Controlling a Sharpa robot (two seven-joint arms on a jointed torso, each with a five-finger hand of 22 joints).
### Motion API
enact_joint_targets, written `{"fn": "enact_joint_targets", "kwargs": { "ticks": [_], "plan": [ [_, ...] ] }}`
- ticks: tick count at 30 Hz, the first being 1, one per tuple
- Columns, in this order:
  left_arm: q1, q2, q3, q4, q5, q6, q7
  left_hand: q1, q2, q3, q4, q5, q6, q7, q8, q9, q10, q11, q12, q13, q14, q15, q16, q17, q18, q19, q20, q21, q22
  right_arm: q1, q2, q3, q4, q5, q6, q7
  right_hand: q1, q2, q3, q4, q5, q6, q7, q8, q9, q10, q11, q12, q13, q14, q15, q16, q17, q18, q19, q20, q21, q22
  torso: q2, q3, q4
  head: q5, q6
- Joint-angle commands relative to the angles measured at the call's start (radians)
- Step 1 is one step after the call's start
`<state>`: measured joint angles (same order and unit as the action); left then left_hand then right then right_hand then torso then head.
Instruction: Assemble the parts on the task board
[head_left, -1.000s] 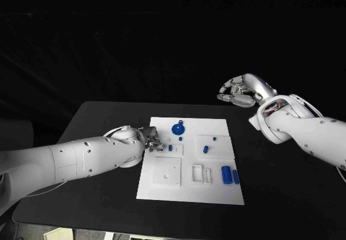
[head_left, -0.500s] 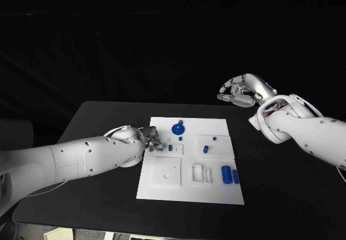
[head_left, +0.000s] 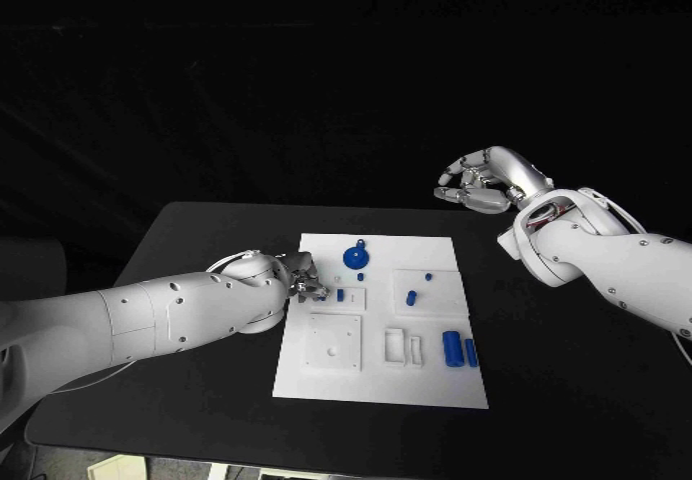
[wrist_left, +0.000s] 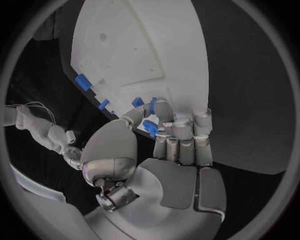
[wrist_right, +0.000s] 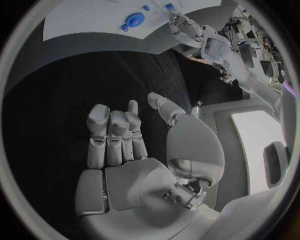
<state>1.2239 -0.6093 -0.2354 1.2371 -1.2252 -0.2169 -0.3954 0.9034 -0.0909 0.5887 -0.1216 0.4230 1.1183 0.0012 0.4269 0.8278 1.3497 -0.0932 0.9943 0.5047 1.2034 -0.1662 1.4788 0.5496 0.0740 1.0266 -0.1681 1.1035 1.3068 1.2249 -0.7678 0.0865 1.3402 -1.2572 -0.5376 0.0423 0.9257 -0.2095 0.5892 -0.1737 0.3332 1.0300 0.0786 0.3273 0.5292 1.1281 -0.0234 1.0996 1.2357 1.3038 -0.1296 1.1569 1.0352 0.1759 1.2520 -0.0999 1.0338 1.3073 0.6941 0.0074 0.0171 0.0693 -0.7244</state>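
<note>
The white task board (head_left: 378, 385) lies in the middle of the black table. My left hand (head_left: 300, 276) is at the board's left edge, its fingers curled; thumb and fingers pinch a small blue part (wrist_left: 150, 128) (head_left: 340, 296) right at the board's surface. A round blue part with a knob (head_left: 355, 259) (wrist_right: 134, 20) lies near the far edge. A blue oval piece (head_left: 411, 297) sits mid-board and two blue cylinders (head_left: 460, 350) lie at the right. My right hand (head_left: 485, 181) (wrist_right: 131, 150) hangs raised beyond the board's far right corner, holding nothing.
A square white recess (head_left: 335, 343) and narrow white slots (head_left: 404, 347) occupy the near half of the board. Black table (head_left: 188, 400) surrounds the board on all sides. My right forearm (head_left: 606, 265) reaches over the table's right side.
</note>
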Motion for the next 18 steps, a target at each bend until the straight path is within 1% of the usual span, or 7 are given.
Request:
{"fn": "enact_joint_targets", "kwargs": {
  "ticks": [1, 2, 9, 11, 12, 18],
  "plan": [
    [-0.009, 0.003, -0.006, 0.001, 0.007, 0.044, 0.000, -0.001, -0.016, 0.072, -0.063, -0.008, 0.003, 0.006, -0.003, -0.002, 0.014, -0.009, -0.006, 0.001, 0.042, -0.041, -0.005, 0.002, 0.008, 0.007, -0.105, -0.003, 0.001, 0.000, 0.000, 0.001, 0.000, 0.000, 0.010, 0.007, 0.007, 0.002, -0.002, 0.005, 0.007, 0.001, 0.008, -0.006, 0.001, -0.009, -0.001, -0.006, -0.001, 0.003, -0.003, -0.005, 0.001, 0.086, 0.003, -0.007, -0.004, 0.006, 0.000, 0.0002, -0.0001, 0.000, -0.001],
    [-0.009, 0.003, -0.006, 0.001, 0.007, 0.045, -0.001, -0.004, -0.022, 0.071, -0.057, -0.016, 0.003, 0.006, -0.003, -0.003, 0.014, -0.009, -0.007, 0.001, 0.042, -0.041, -0.006, 0.002, 0.009, 0.008, -0.105, -0.003, 0.001, 0.000, 0.000, 0.001, 0.000, 0.000, 0.010, 0.007, 0.006, 0.002, -0.002, 0.005, 0.007, 0.001, 0.008, -0.006, 0.001, -0.009, -0.001, -0.006, -0.001, 0.003, -0.003, -0.005, 0.001, 0.086, 0.003, -0.007, -0.004, 0.006, 0.000, 0.0002, -0.0001, 0.000, -0.001],
    [-0.009, 0.003, -0.006, 0.000, 0.008, 0.047, -0.001, -0.010, -0.040, 0.070, -0.037, -0.041, 0.002, 0.006, -0.003, -0.007, 0.013, -0.009, -0.008, 0.003, 0.041, -0.041, -0.008, 0.004, 0.010, 0.008, -0.105, -0.005, 0.002, 0.000, 0.000, 0.001, -0.001, 0.000, 0.010, 0.008, 0.005, 0.002, -0.003, 0.007, 0.012, 0.001, 0.008, -0.007, 0.002, -0.009, -0.001, -0.006, -0.001, 0.003, -0.003, -0.006, 0.001, 0.086, 0.003, -0.007, -0.004, 0.006, -0.001, -0.0002, 0.0003, 0.000, -0.002],
    [-0.009, 0.003, -0.006, 0.000, 0.008, 0.046, -0.001, -0.014, -0.051, 0.069, -0.027, -0.051, 0.003, 0.006, -0.003, -0.009, 0.013, -0.009, -0.009, 0.004, 0.041, -0.041, -0.009, 0.004, 0.010, 0.008, -0.105, -0.005, 0.002, 0.000, 0.000, 0.001, -0.001, 0.000, 0.010, 0.008, 0.004, 0.002, -0.003, 0.009, 0.014, 0.001, 0.008, -0.007, 0.002, -0.009, -0.001, -0.006, -0.001, 0.003, -0.003, -0.006, 0.002, 0.086, 0.003, -0.007, -0.004, 0.006, -0.001, -0.0002, 0.0003, 0.000, -0.002],
    [-0.009, 0.003, -0.006, -0.001, 0.008, 0.045, -0.001, -0.014, -0.054, 0.069, -0.022, -0.062, 0.002, 0.006, -0.002, -0.010, 0.013, -0.009, -0.009, 0.004, 0.042, -0.041, -0.009, 0.005, 0.010, 0.008, -0.106, -0.005, 0.003, 0.000, 0.000, 0.001, -0.001, 0.000, 0.010, 0.008, 0.004, 0.002, -0.003, 0.009, 0.015, 0.001, 0.008, -0.007, 0.002, -0.009, -0.001, -0.006, -0.001, 0.003, -0.003, -0.006, 0.002, 0.086, 0.003, -0.007, -0.004, 0.006, -0.001, -0.0002, 0.0003, 0.000, -0.002],
    [-0.009, 0.004, -0.006, -0.005, 0.009, 0.036, 0.001, -0.016, -0.060, 0.070, -0.008, -0.084, 0.002, 0.006, -0.001, -0.011, 0.012, -0.009, -0.009, 0.005, 0.042, -0.041, -0.010, 0.006, 0.011, 0.008, -0.106, -0.006, 0.003, 0.000, 0.001, 0.001, -0.001, 0.000, 0.010, 0.008, 0.003, 0.002, -0.004, 0.010, 0.017, 0.001, 0.008, -0.007, 0.002, -0.009, -0.001, -0.006, -0.001, 0.003, -0.003, -0.006, 0.002, 0.086, 0.003, -0.007, -0.005, 0.006, 0.000, -0.0003, 0.0004, -0.001, -0.002]
  ]
}}
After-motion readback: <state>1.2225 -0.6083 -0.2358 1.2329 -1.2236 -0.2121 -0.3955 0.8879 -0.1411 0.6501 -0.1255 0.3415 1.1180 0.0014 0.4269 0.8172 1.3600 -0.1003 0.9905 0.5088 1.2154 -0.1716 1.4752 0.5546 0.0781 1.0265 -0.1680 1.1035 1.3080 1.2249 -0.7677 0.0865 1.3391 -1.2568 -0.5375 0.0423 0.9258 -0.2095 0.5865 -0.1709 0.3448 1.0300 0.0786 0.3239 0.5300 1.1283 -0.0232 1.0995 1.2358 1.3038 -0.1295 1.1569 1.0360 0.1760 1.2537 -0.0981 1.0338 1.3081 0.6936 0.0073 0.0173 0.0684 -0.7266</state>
